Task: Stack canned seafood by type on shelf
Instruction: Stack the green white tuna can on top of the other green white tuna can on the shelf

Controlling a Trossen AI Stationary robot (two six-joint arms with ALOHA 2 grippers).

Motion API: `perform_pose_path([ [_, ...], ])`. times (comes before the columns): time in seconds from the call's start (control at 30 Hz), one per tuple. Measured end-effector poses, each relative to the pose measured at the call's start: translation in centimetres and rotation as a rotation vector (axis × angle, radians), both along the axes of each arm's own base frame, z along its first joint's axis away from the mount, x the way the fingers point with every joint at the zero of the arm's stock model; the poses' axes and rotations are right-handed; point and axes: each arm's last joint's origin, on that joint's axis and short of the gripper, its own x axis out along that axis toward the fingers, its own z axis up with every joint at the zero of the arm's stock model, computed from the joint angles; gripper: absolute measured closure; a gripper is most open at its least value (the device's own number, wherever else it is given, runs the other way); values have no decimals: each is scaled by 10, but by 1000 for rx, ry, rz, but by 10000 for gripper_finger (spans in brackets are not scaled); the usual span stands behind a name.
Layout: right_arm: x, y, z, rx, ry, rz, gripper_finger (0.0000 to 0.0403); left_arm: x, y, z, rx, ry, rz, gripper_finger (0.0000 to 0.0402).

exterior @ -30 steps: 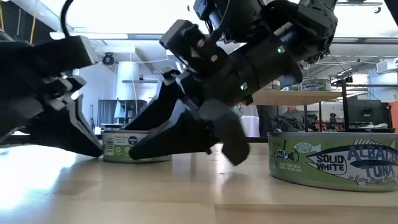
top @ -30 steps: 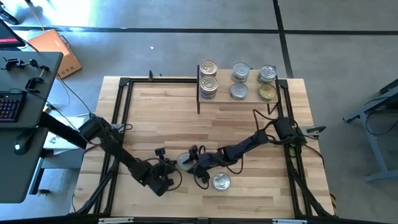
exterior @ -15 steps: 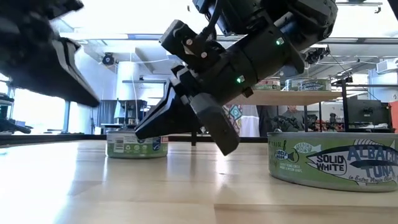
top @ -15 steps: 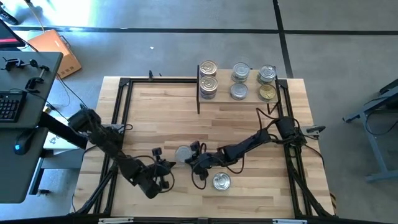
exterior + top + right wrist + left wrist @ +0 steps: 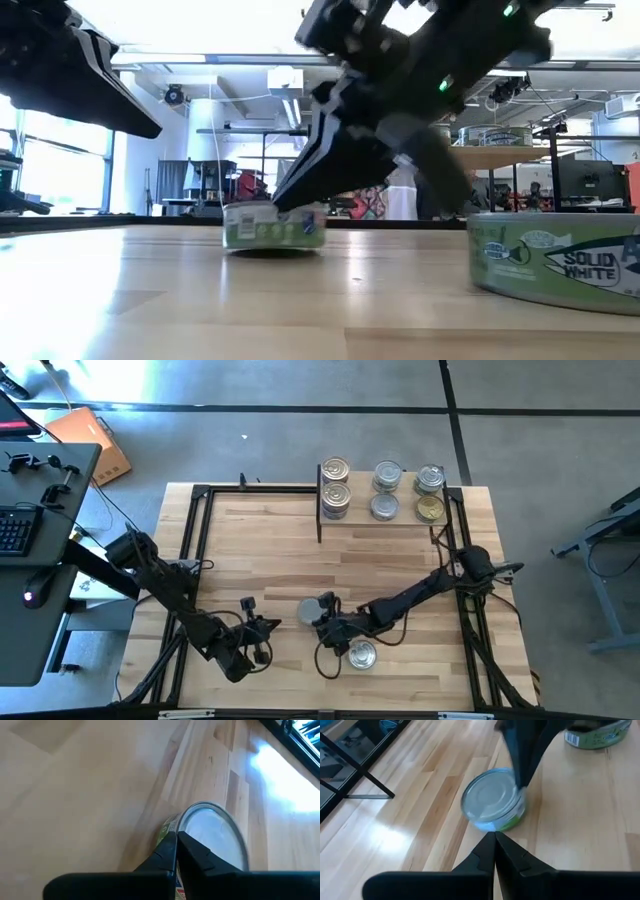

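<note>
A green-labelled can (image 5: pixel 313 609) with a grey lid stands flat on the table near its middle front, also seen in the left wrist view (image 5: pixel 492 800). My right gripper (image 5: pixel 325 614) is shut, its tips at the can's edge. My left gripper (image 5: pixel 268 624) is shut, raised a short way to the can's left (image 5: pixel 495 836), touching nothing. A second tuna can (image 5: pixel 360 655) stands near the front edge under the right arm. Several more cans stand on the shelf (image 5: pixel 400 521) at the far edge, some of them stacked. My right gripper touches the can with its shut fingertips (image 5: pixel 176 840) at the lid's rim (image 5: pixel 176 826), on the side toward the table's right (image 5: pixel 522 790). The fingers slant down from the right. Nothing is between them. The can rests flat on the table.
Black frame rails (image 5: pixel 190 550) run along the table's left and right sides. A cable loops in the air by the right gripper (image 5: pixel 325 655). Bare wood lies between the can and the shelf.
My right gripper has shut; its fingers stood open about the can and now meet beside it. The can has slid a little toward the table's right, still flat. My left gripper has risen and drawn back from the can toward the left.
</note>
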Motion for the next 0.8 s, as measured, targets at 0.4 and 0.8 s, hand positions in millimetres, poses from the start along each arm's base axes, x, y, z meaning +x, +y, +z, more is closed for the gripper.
perform_pose_path([
  [0.4,-14,19,18,29,-25,-31,403,5,-5,-1,34,4,-60,401],
  [0.8,-7,4,20,92,-38,-114,403,47,-7,-44,310,123,-289,281],
])
